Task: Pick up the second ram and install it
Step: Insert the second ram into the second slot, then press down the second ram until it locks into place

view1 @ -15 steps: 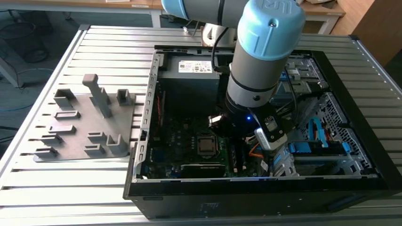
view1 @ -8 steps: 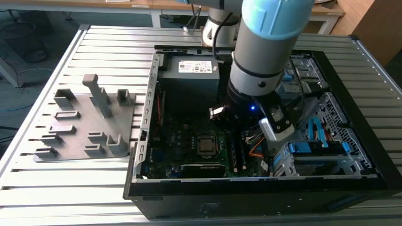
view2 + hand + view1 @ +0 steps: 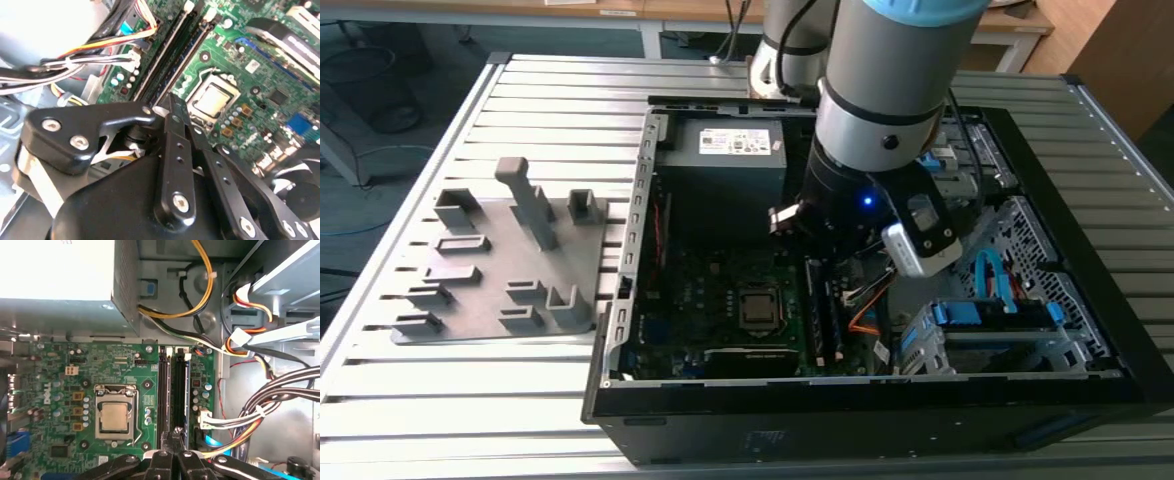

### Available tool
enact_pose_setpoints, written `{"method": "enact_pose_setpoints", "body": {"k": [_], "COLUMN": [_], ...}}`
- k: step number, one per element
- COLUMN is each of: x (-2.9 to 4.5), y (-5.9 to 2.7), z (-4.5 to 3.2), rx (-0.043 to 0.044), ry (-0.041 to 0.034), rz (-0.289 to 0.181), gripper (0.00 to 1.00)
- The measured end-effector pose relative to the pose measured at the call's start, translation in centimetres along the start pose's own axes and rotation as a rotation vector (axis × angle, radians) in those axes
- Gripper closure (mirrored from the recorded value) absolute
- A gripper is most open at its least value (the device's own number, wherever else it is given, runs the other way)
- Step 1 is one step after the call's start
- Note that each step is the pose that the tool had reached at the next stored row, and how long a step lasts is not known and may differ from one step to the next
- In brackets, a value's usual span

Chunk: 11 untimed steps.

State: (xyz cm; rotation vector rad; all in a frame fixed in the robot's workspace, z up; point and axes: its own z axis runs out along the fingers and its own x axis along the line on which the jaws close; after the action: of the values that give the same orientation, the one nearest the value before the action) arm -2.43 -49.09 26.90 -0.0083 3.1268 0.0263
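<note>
**Memory slots: gripper down on the stick, seating step**

Exterior view, running from its left to its right. A grey fixture tray point(image 3: 507, 262) sat on the slatted counter point(image 3: 440, 425) with none of its holders carrying a stick, which suggested both sticks had already left it. Just beside it lay the open computer case point(image 3: 622, 330). On the green motherboard point(image 3: 707, 290) came the processor socket point(image 3: 757, 308), then the pair of memory slots point(image 3: 822, 310), with the arm point(image 3: 887, 110) reaching down over their far end. Blue drive brackets point(image 3: 998, 312) closed off the case on the exterior view's right.

In the first wrist view the gripper point(image 3: 175, 434) was down at one end of the slots. Its fingers point(image 3: 161, 460) were drawn together with no gap showing between the tips. Whether they pinched a board edge or merely pressed on it, I could not tell.

The second ram point(image 3: 179, 390) appeared to stand in the slot farther from the socket, directly under the tips (board colour unreadable at this angle). The second wrist view showed the same alignment.

Judgement: pick-up was done and insertion was in hand. Seating would call for straight-down pressure along the slot line, with the end latches free to close. Sideways load could bend the board.
</note>
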Motion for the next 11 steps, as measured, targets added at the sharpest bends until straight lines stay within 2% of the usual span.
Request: {"method": "enact_pose_setpoints", "body": {"k": [11], "x": [0.00], "y": [0.00], "z": [-0.11], "rx": [0.0001], "ry": [0.0000], "rz": [0.000], "gripper": [0.90]}}
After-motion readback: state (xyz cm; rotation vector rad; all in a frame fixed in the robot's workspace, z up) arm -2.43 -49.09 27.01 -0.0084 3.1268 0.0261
